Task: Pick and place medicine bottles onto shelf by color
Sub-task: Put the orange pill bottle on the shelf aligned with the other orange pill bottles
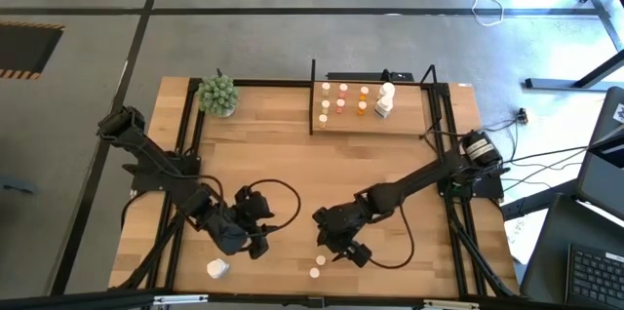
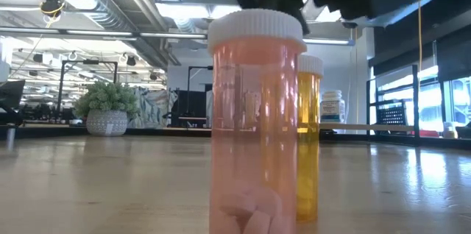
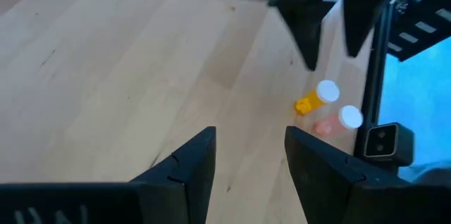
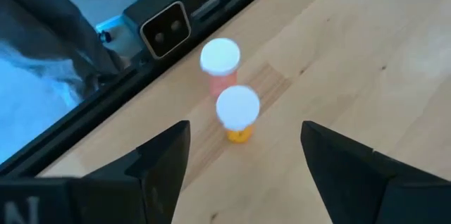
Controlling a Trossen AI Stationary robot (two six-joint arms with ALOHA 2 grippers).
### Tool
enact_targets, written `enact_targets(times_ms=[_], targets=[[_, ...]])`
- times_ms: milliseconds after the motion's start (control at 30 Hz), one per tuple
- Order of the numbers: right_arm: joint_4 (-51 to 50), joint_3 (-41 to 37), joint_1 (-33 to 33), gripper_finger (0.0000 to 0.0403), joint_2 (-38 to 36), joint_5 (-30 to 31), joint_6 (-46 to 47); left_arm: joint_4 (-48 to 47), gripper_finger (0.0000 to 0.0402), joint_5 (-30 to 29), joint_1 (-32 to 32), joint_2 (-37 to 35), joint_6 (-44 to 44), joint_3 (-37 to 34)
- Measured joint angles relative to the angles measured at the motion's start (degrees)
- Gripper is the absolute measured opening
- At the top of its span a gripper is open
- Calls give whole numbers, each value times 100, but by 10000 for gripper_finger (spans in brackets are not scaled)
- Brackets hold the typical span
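Observation:
Two small white-capped bottles stand upright on the table near its near edge: an orange one (image 1: 322,260) (image 4: 237,111) and a pink one (image 1: 316,273) (image 4: 220,62), the pink one nearer the edge and large in the low view (image 2: 256,116). My right gripper (image 1: 332,249) (image 4: 243,160) is open, above and just to the right of the orange bottle, touching nothing. My left gripper (image 1: 259,235) (image 3: 250,160) is open and empty, to the left of both bottles. The shelf (image 1: 375,123) at the far side holds several small bottles (image 1: 341,103) and a larger white one (image 1: 385,100).
A larger white bottle (image 1: 216,269) lies near the table's near left corner. A green plant ball in a pot (image 1: 218,94) stands at the far left, beside the shelf. A small camera block (image 4: 162,27) sits on the black frame at the near edge, close to the pink bottle.

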Motion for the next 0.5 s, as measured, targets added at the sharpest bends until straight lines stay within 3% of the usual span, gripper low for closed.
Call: enact_targets(times_ms=[500], targets=[[636,-4,70,273,648,-66,3,88,164,-1,-36,3,1,0]])
